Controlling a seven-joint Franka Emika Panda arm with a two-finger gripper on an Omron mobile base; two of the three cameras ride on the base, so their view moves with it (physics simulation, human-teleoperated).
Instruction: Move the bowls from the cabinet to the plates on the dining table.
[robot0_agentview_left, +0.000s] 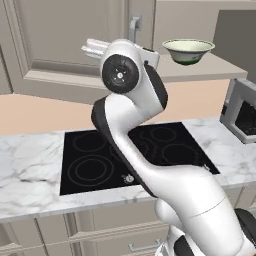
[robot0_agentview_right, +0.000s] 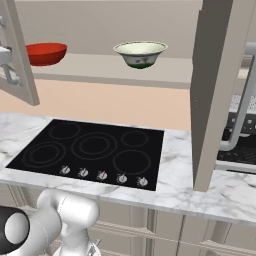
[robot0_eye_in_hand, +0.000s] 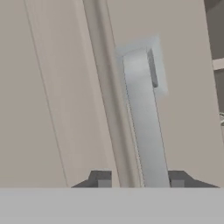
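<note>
Bowls first: the pale cream-green bowl (robot0_agentview_right: 140, 54) with its dark green band sits upright on the shelf (robot0_agentview_right: 165, 70) inside the open wall cabinet, and the glossy red bowl (robot0_agentview_right: 45, 53) sits on the same shelf, well apart from it, off to the left in the right base view. From the left base view, the cream-green bowl (robot0_agentview_left: 188, 51) shows again, perched near the shelf's front edge, just past the arm's upper joint.

Both cabinet doors stand open. One door (robot0_agentview_right: 215, 95) hangs edge-on at the right of the right base view, reaching down in front of the marble counter (robot0_agentview_right: 175, 165). The other door (robot0_agentview_left: 65, 45), with its raised panel, faces the camera in the left base view, and the white arm (robot0_agentview_left: 150, 165) reaches up to it.

Over on the hand view, the gripper (robot0_eye_in_hand: 138, 179) is right up at that door's vertical metal bar handle (robot0_eye_in_hand: 144, 122). The two dark fingertips (robot0_eye_in_hand: 101, 178) stand either side of the handle's lower stretch, with the bar running between them. There's a visible gap on the left side, so the jaws are part open; whether the right tip touches the bar, I cannot tell.

Below it all, the black cooktop (robot0_agentview_left: 130, 155) lies flat in the counter, with a row of knobs (robot0_agentview_right: 102, 175) along its front edge.
</note>
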